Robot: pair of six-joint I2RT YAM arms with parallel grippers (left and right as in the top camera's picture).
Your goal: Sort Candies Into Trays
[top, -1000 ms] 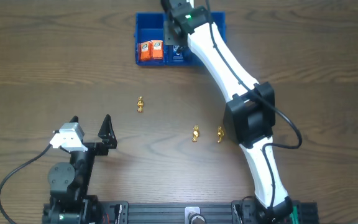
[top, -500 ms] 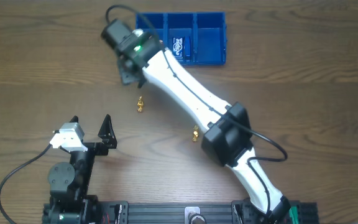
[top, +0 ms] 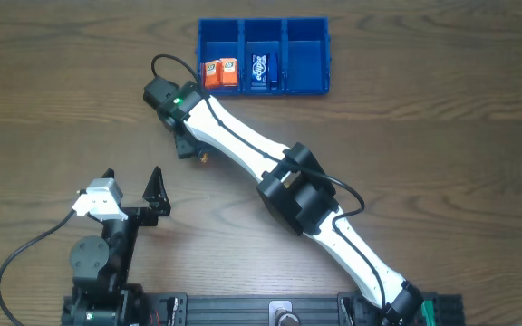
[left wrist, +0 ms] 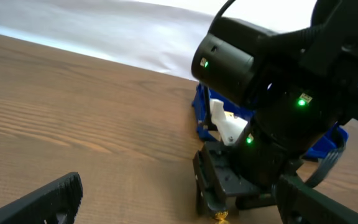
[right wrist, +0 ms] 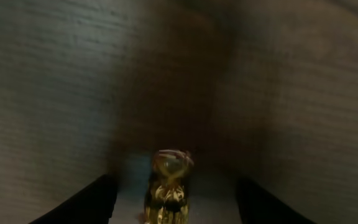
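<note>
1. Nearest our bases, the left gripper (top: 132, 177) sits well short of the tray (top: 306, 59), out beyond its left end. Its jaws are spread wide and hold nothing.
2. Farther on, the right gripper (top: 187, 143) is down close to the table (top: 53, 91), near the tray's front left corner. Its jaws are only partly open. The gold candy (right wrist: 166, 186) sits between the fingers (right wrist: 86, 202) with a gap on each side, so we see nothing gripped.
3. The right arm (top: 297, 190) runs slantwise across the table toward that same corner. Bare wood lies open to the left of the tray and in front of its right end.
4. Farthest off, the blue tray has three compartments. Its left one holds two orange candies (top: 220, 72) side by side, and its middle one holds two blue candies (top: 263, 67).
</note>
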